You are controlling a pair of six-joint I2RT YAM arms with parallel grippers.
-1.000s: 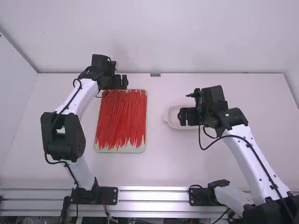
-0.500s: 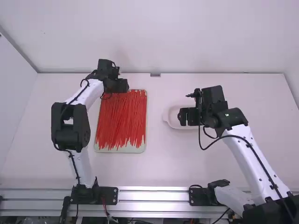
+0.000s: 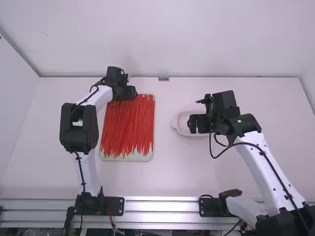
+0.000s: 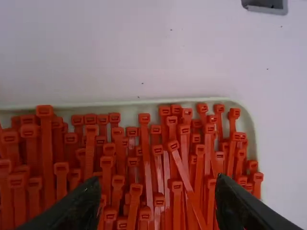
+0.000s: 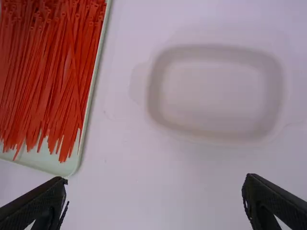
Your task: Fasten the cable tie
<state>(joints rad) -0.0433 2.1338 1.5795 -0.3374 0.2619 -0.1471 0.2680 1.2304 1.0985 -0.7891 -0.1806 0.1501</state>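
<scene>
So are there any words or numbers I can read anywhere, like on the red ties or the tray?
No, there are none to read.
The red cable ties have plain heads, the tray under them is blank, and the white dish is bare.
The left gripper and the right gripper carry no print that can be made out.

cable ties [image 4: 144,163] cropped, dish [image 3: 179,123] half hidden

A white surface [image 3: 59,113] carries a pale rectangular tray [image 3: 127,157], left of middle, heaped with red ties [image 3: 129,125]. A white dish [image 3: 178,123] lies apart, right of the tray.
</scene>
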